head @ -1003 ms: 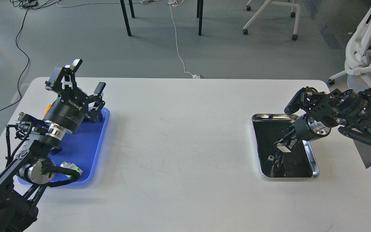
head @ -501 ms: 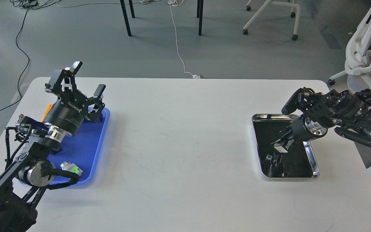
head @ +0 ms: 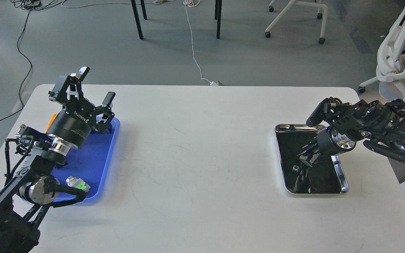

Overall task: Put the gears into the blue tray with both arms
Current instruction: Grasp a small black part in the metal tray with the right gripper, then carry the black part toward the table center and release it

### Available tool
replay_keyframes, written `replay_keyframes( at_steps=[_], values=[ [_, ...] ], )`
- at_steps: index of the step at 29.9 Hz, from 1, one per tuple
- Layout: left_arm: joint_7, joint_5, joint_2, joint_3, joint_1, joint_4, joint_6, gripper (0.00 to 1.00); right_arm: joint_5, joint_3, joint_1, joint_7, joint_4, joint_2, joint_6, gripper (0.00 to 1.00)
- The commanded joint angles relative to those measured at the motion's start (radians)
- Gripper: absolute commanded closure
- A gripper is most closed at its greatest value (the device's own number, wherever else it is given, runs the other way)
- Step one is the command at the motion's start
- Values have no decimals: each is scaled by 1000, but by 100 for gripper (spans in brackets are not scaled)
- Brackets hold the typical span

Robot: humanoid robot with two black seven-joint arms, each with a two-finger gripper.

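The blue tray (head: 95, 154) lies at the table's left side. My left gripper (head: 96, 85) hangs above its far end, wide open, with nothing between its fingers. At the right, my right gripper (head: 303, 160) points down and to the left into the shiny steel tray (head: 343, 175), close to its mirror-like floor. It is dark against that dark floor, so its fingers cannot be told apart. No gears can be made out; the floor shows only small specks and reflections.
A push-button with a green part (head: 78, 183) lies at the blue tray's near end, beside my left arm's elbow. An orange thing (head: 50, 122) shows behind the left wrist. White office chairs (head: 396, 66) stand past the table's right edge.
My right gripper has moved a little to the left and lower into the steel tray. The left arm has barely shifted and its gripper stays open.
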Motion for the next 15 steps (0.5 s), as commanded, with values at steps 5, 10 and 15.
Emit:
replay_keyframes(
  at_steps=[5,10,15],
  values=[
    [0,1,2,0,0,0,-1,2,0,-1,3,0,1,2,1,80],
    [0,1,3,-1,-1,0,-2,2,12,1,35,0,9,2,1,80],
    [0,0,3,-1,-1,0,-4,2,95,2,127,0,69,1,8,80]
  ],
)
